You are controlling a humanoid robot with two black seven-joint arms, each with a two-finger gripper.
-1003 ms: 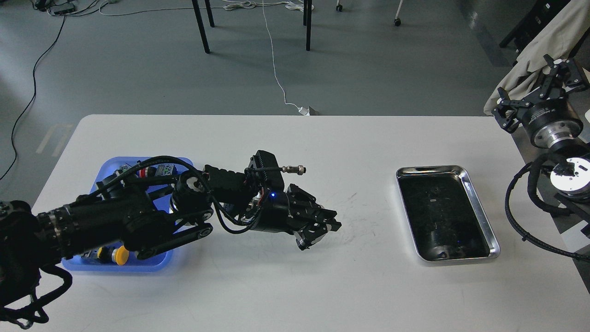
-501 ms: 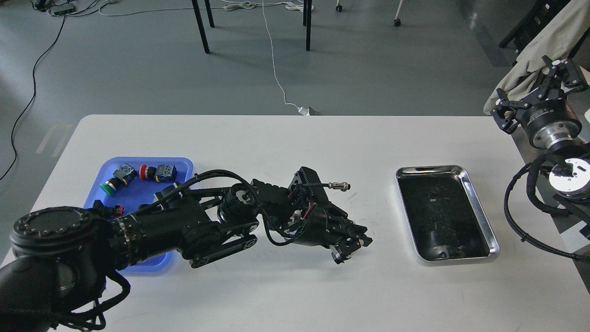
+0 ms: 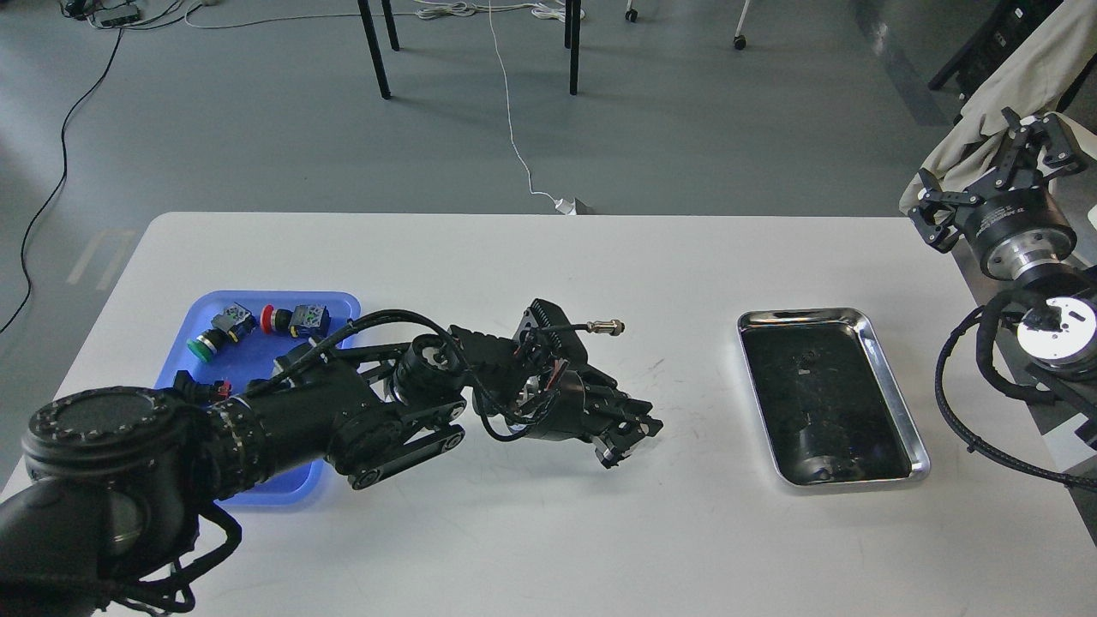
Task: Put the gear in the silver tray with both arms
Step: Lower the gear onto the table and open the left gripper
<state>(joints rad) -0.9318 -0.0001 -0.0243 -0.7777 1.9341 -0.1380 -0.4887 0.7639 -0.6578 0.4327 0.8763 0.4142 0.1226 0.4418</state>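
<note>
— Left tool: where?
— Low over the white table, between the blue tray and the silver tray, nearer the middle of the table. Pointing right, toward the silver tray, but well apart from it.
— Open or closed?
— Nearly closed. Dark fingers bunched together, seen at an angle; nothing clearly visible between them.
— And the gear?
— Not made out anywhere. Possibly hidden in that dark tool, but impossible to confirm.
— Silver tray?
— Flat on the right part of the table, long side running away from the viewer, shiny rim, dark reflective bottom. Only faint specks and reflections inside.
— Blue tray?
— At the left of the table, partly covered by the left arm. In its far end: a green-capped button, a red-capped button and a small grey block just beside it.
— Right tool?
— Raised off the right edge of the table, beyond the far right corner, in front of a beige cloth. Fingers spread wide apart, holding nothing.
— Anything else?
— A silver-tipped connector sticking out from the left wrist.
</note>
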